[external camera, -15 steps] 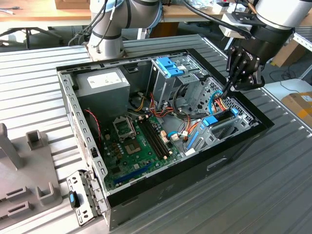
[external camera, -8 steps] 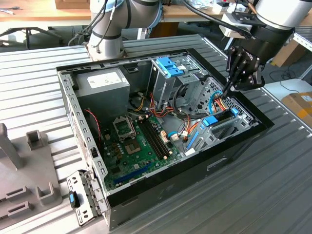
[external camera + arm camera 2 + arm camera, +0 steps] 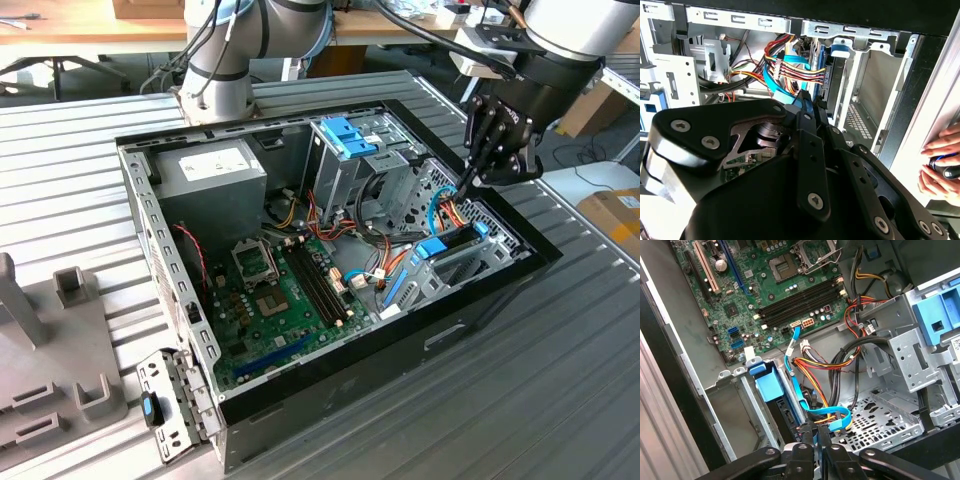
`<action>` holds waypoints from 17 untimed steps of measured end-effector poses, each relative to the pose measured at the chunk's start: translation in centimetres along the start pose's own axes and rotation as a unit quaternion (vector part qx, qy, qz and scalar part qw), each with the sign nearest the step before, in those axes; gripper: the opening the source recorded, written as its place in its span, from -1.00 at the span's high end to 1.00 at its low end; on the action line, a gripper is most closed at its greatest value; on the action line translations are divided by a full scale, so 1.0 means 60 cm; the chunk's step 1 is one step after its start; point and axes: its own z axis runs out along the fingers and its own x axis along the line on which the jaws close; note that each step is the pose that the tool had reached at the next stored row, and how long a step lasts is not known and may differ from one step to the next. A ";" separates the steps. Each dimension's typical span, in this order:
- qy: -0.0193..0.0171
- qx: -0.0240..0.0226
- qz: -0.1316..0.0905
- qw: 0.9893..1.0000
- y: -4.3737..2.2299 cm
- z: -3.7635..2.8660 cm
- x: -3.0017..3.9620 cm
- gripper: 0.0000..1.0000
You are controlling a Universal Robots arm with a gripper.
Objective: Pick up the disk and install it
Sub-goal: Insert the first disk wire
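Black, the arm's gripper (image 3: 468,185) hangs over the open black computer case (image 3: 330,250) at the exterior view's right, fingertips together and holding a cable. Just below them we find the grey metal disk in its light-blue plastic bracket (image 3: 771,387), seated upright in the metal drive bay (image 3: 455,262) beside blue and orange cables (image 3: 817,412).

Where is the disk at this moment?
The disk stands on edge in a drive bay of the computer case, towards the exterior view's right, directly below the gripper.
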 end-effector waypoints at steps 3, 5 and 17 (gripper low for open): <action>-0.002 -0.001 -0.006 1.000 0.000 0.003 0.000 0.68; -0.002 -0.001 -0.007 1.000 0.000 0.003 0.000 0.68; -0.009 -0.002 -0.047 0.999 0.000 0.003 0.001 0.68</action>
